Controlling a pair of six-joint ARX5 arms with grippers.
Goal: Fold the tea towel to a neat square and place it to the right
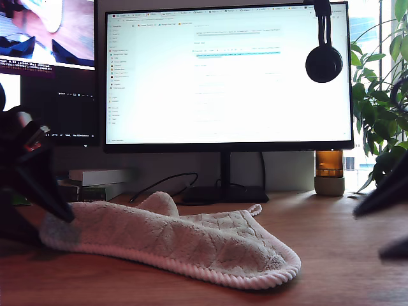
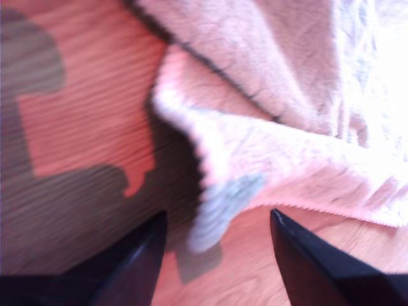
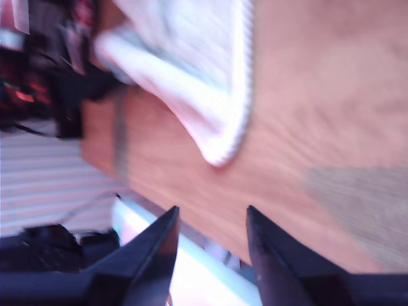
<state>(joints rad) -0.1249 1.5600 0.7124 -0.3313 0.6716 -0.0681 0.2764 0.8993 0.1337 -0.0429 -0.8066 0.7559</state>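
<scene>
Tea towel: the tea towel [image 1: 185, 239] lies on the wooden desk [image 1: 338, 242], in front of the monitor [image 1: 228, 76], low and rumpled, not folded to a square yet.
Shape of the cloth: one part is humped up near the monitor stand [image 1: 224, 182]; the corded edge [image 1: 210, 274] runs along the side far from the monitor, and a small loop [image 1: 255, 208] sticks out on the side toward the stand.
Handling, my judgement: it looks soft, light and limp, so it will sag and follow the jaws; the fluffy pile should not slip much. The corded edge and the corners seem the firmest places to take.
My first gripper [image 2: 217, 223]: jaws wide apart and empty, just above a curled-up corner [image 2: 220, 204] of the towel with a blue-green patch. In the exterior view this arm stands at the towel's end far from the bottle [image 1: 329, 172].
My second gripper [image 3: 210, 223]: jaws moderately apart, holding nothing, well apart from the towel; a rounded corner [image 3: 220, 150] of the corded edge lies ahead of it.
Around: headphones [image 1: 324, 60] hang on the monitor's top corner, a plant [image 1: 382, 108] stands beyond the bottle, and boxes [image 1: 95, 182] sit behind the towel.
Best hold, I think: the first gripper on the curled corner below it, the second on the rounded corner.
</scene>
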